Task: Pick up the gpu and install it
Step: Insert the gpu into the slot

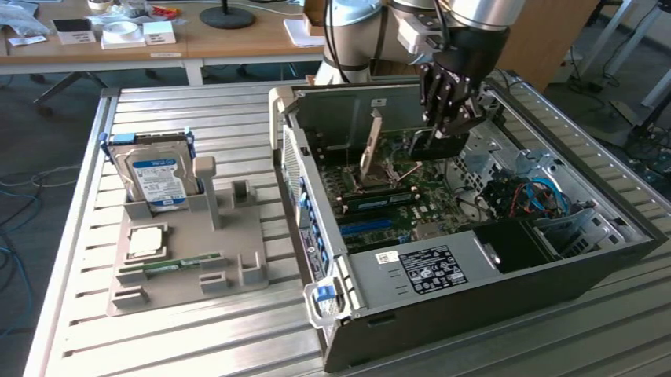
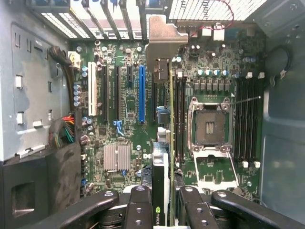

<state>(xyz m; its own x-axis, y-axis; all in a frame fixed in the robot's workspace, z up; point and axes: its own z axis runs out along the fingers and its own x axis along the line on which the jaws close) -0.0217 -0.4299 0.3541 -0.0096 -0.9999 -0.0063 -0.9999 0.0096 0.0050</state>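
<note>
gpu [image 2: 161, 171]: above the slatted counter [image 1: 210, 345], inside the open computer case [image 1: 493, 306] lying there; edge-on over the motherboard [image 2: 126, 95], bracket end toward the vented rear slots [image 2: 57, 21]; clamped at its near end between the fingers [image 2: 139, 205], one each side.

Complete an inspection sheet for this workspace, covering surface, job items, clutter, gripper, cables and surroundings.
surface: slatted grey metal table, bearing an open black computer case.
job's things: thin flat gpu card, edge-on over the green motherboard inside the case.
clutter: grey holder tray with silver blue-labelled hard drive, square processor chip, green memory stick.
grippers: black gripper shut on the gpu card.
cables: blue and red wires in the case.
surroundings: wooden desk with small white boxes behind the table.
</note>
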